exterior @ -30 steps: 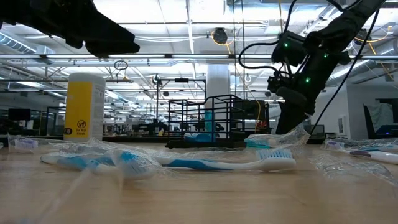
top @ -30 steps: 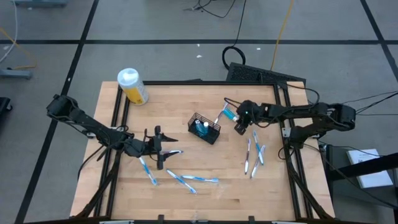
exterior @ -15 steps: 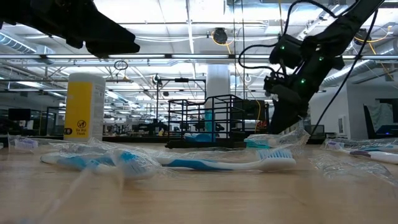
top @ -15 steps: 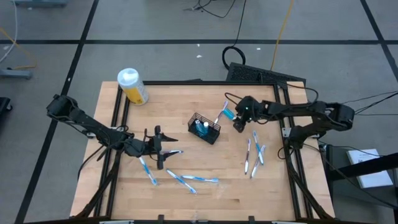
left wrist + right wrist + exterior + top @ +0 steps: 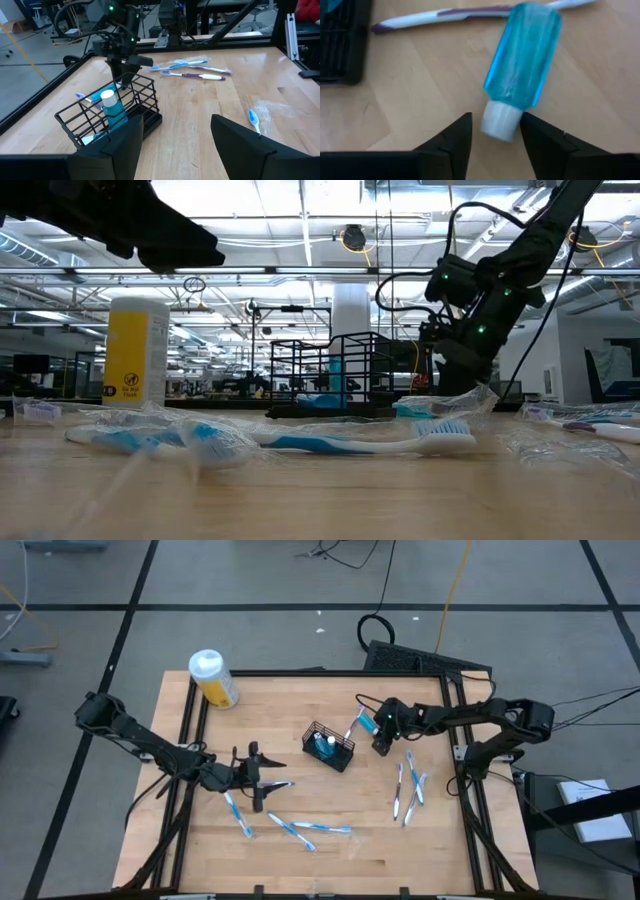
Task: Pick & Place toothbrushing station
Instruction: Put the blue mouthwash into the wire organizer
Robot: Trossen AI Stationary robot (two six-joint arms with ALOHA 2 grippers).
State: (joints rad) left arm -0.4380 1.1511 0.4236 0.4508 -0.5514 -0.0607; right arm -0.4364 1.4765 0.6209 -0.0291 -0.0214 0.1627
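The black wire-mesh basket point(image 5: 329, 747) stands on its base mid-table with one teal tube upright inside point(image 5: 114, 107). A second teal tube point(image 5: 522, 55) lies on its side on the wood right of the basket point(image 5: 367, 724), its white cap point(image 5: 500, 120) toward my right gripper. My right gripper point(image 5: 494, 131) is open, pointing down, with one finger on each side of that cap; no touch shows. My left gripper point(image 5: 255, 778) is open and empty, left of the basket. White-and-blue toothbrushes lie flat on the table at the right point(image 5: 407, 785) and near the front point(image 5: 310, 830).
A yellow bottle with a white cap point(image 5: 213, 678) stands at the far left corner. A white-and-purple toothbrush point(image 5: 465, 16) lies just beyond the teal tube. Black frame rails point(image 5: 465, 770) run along the table's sides. Wrapped toothbrushes point(image 5: 360, 442) lie near the front edge.
My right gripper has come down and a little toward the table's left edge, closing in on the lying teal tube. The tube, the basket and my left arm have kept still.
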